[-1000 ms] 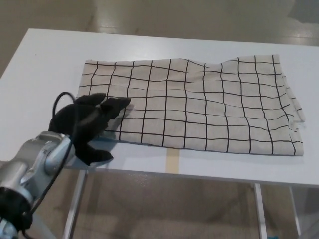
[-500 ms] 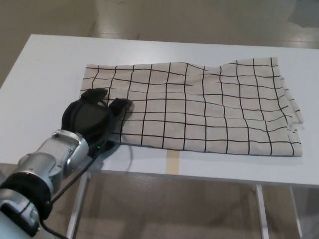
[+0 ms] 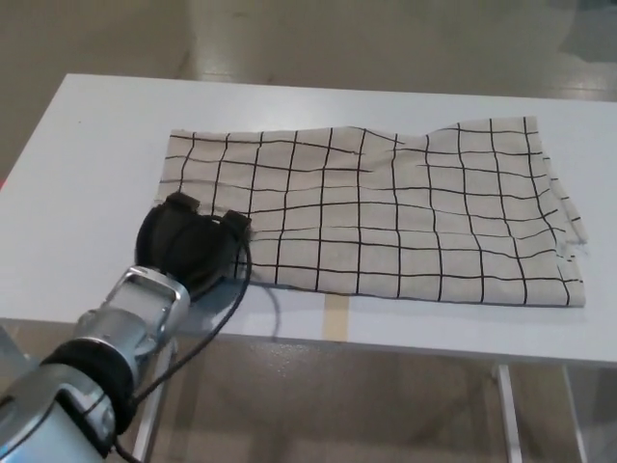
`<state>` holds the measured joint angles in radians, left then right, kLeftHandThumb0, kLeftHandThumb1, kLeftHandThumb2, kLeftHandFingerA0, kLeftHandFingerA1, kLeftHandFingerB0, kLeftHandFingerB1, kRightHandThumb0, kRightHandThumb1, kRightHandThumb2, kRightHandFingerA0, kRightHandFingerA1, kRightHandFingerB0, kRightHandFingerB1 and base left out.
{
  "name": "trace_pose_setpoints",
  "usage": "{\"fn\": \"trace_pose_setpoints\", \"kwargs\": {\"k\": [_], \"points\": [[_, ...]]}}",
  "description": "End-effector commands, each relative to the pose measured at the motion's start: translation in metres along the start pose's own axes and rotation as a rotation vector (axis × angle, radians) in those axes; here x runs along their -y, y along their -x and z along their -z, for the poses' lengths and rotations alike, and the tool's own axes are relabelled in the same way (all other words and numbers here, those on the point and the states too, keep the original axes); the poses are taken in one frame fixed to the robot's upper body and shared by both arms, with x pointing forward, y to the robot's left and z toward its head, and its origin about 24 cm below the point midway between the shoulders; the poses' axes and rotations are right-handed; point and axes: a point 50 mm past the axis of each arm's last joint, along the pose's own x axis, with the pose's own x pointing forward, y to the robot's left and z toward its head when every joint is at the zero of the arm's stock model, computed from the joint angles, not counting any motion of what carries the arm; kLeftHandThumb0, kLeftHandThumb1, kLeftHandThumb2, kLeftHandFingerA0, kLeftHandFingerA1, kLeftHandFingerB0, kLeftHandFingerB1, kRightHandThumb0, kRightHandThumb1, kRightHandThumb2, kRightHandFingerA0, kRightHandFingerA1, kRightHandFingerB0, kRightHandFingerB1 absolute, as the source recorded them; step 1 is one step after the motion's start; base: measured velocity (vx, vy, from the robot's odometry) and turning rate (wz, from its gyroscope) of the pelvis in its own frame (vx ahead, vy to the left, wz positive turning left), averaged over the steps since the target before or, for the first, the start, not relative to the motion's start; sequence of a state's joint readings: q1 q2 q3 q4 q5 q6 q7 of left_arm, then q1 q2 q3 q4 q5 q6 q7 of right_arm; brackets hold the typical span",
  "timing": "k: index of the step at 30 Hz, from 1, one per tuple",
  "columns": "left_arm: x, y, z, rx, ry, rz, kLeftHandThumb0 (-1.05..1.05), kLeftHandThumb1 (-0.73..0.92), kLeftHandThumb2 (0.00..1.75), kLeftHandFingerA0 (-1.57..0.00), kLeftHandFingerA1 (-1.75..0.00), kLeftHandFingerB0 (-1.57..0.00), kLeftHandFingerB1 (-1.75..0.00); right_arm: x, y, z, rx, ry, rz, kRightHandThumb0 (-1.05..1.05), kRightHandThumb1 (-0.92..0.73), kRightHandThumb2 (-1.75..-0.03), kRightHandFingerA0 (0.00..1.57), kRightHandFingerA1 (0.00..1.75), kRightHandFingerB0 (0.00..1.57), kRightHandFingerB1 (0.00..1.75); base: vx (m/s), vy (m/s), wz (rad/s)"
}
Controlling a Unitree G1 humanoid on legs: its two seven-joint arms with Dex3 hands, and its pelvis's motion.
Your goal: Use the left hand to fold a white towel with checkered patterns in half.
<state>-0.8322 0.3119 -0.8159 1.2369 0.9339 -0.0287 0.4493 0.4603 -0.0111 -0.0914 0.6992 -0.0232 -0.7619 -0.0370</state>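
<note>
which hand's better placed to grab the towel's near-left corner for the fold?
Left. The left hand sits on the towel at that near-left corner; the right hand isn't in view.

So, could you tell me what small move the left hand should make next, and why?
Probably close the fingers on the towel's near left corner. The left hand rests on that corner, and the towel lies flat and already folded in layers on the table, so it needs a grip before lifting.

White towel with black checkered grid lies folded flat on the surface, long side left to right, mildly rippled along far edge; right edge shows layered, slightly frayed hems.
</note>
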Motion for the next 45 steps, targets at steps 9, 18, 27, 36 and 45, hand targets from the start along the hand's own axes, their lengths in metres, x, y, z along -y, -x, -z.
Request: {"fn": "trace_pose_setpoints", "kwargs": {"k": [9,18,27,36,45], "points": [[0.049,0.034,0.000,-0.035,0.109,0.086,-0.34,0.41,0.76,-0.97,-1.32,-0.82,-0.67,0.001,-0.002,-0.003,0.017,-0.008,0.001,-0.31,-0.61,-1.10,0.00,0.50,0.00,0.48,0.00,0.000,0.00],[0.033,0.039,0.049,-0.138,0.182,-0.042,-0.17,0.65,0.57,-0.82,-1.75,-0.62,-1.51,0.001,0.000,-0.002,0.005,0.001,-0.003,-0.31,-0.62,-1.11,0.00,0.50,0.00,0.47,0.00,0.000,0.00],[-0.014,0.039,0.126,-0.387,0.300,-0.203,-0.14,0.70,0.56,-0.74,-1.75,-0.53,-1.75,0.000,-0.005,-0.002,0.000,0.013,0.002,-0.51,-0.80,-0.65,0.18,0.31,0.24,0.30,0.00,0.000,0.00],[-0.065,0.035,0.154,-0.365,0.224,-0.359,-0.16,0.69,0.57,-0.78,-1.75,-0.56,-1.75,0.000,-0.010,-0.007,0.019,0.018,-0.003,-0.57,-0.64,-0.89,0.12,0.43,0.19,0.43,0.00,0.000,0.00],[-0.109,0.023,0.159,-0.316,0.154,-0.433,-0.27,0.61,0.58,-0.86,-1.75,-0.91,-1.11,-0.001,-0.010,-0.006,0.022,0.016,0.002,-0.58,-0.65,-0.89,0.13,0.44,0.22,0.44,0.00,0.000,0.00]]}}
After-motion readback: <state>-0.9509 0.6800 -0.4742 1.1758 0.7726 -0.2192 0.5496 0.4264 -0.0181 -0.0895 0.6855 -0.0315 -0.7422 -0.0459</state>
